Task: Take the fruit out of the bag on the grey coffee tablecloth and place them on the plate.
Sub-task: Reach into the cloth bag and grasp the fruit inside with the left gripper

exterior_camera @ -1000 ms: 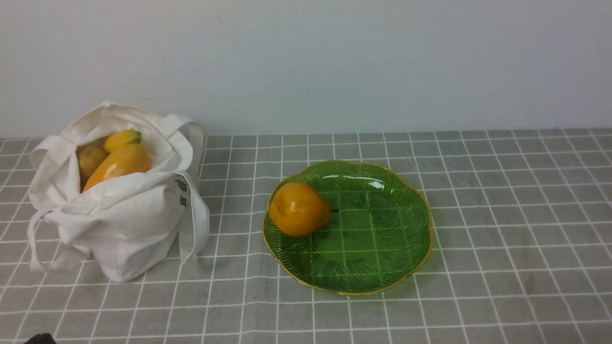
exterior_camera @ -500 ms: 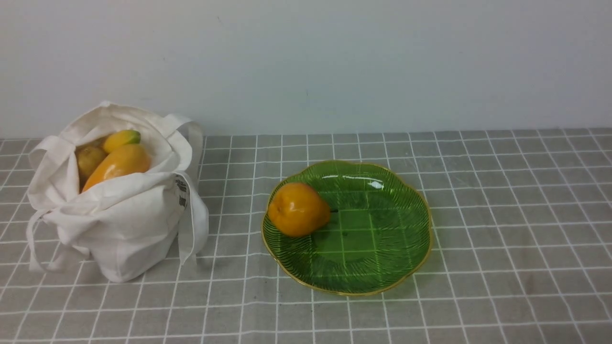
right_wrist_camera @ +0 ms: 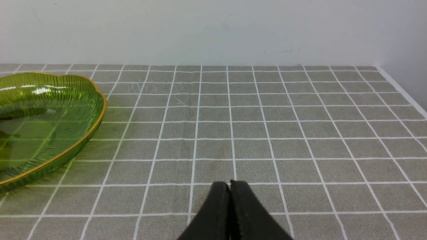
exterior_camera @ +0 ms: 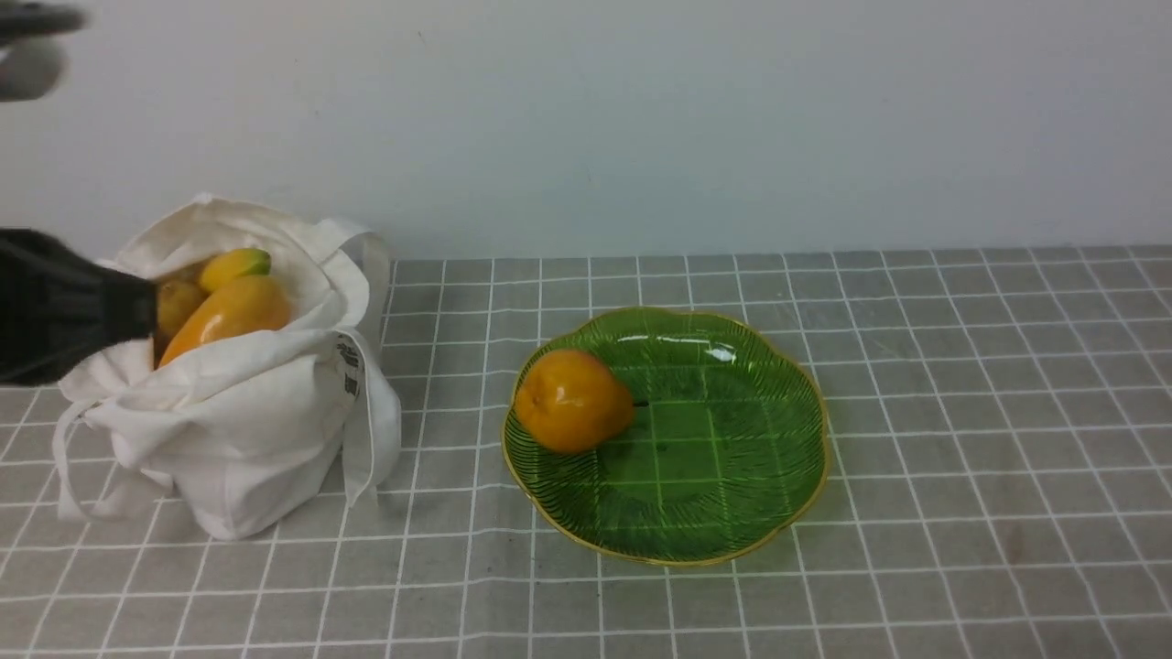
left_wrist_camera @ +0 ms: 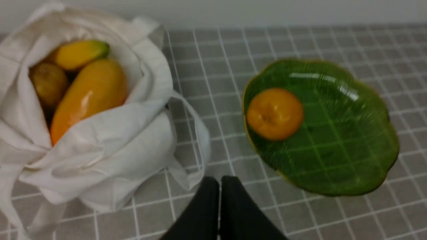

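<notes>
The left gripper (left_wrist_camera: 219, 181), closed on nothing, hangs near the bag (exterior_camera: 238, 430). It should open wide before entering the bag's mouth and take the long orange fruit (exterior_camera: 229, 316) across its middle; that glossy skin looks slippery. The right gripper (right_wrist_camera: 229, 185), also closed and empty, is well apart from the bag, beyond the plate (exterior_camera: 732, 476). Deeper in the bag lie a brownish round fruit (exterior_camera: 176, 304) and a yellow, green-tipped one (exterior_camera: 233, 266); a pear-shaped orange fruit (exterior_camera: 572, 401) rests on the plate.

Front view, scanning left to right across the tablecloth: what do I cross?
left arm → white bag, with the long orange fruit in it → round orange fruit → green plate, which holds that fruit on its left part.
</notes>
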